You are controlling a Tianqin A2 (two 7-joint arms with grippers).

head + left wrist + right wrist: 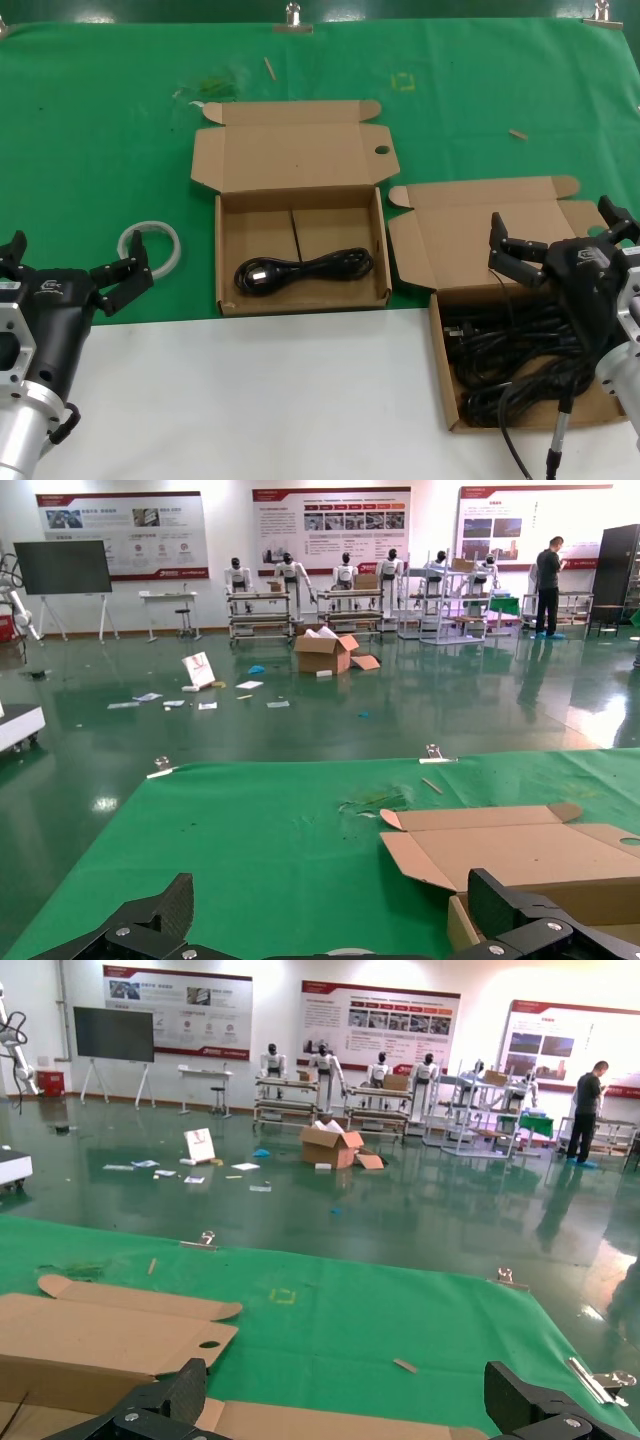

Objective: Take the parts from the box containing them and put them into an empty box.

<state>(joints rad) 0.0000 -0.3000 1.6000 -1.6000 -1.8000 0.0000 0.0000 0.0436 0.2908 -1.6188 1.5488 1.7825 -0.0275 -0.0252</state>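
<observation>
- A green cloth covers the far part of the surface [100, 150], with a white strip along the near edge; the wrist views look out over a large hall with a glossy floor and display boards.
- The task looks barely begun: one black cable [303, 270] lies coiled on the floor of the middle box [300, 195], the one with a straight seam and a squarely set lid.
- The rest of the cables [510, 350] sit in a tangled heap in the box on the right [440, 360], whose lid is askew. Most of the work appears to be left.
- The right tool [555, 240] hangs above the far edge of that right box, fingers spread and holding nothing; the heap lies just below and nearer the robot than its tips.
- A lowering move into the heap seems the likely next need.
- The left tool [75, 270] waits at the near left, released and empty, well apart from both boxes, just beside a whitish ring [150, 247] on the cloth.
</observation>
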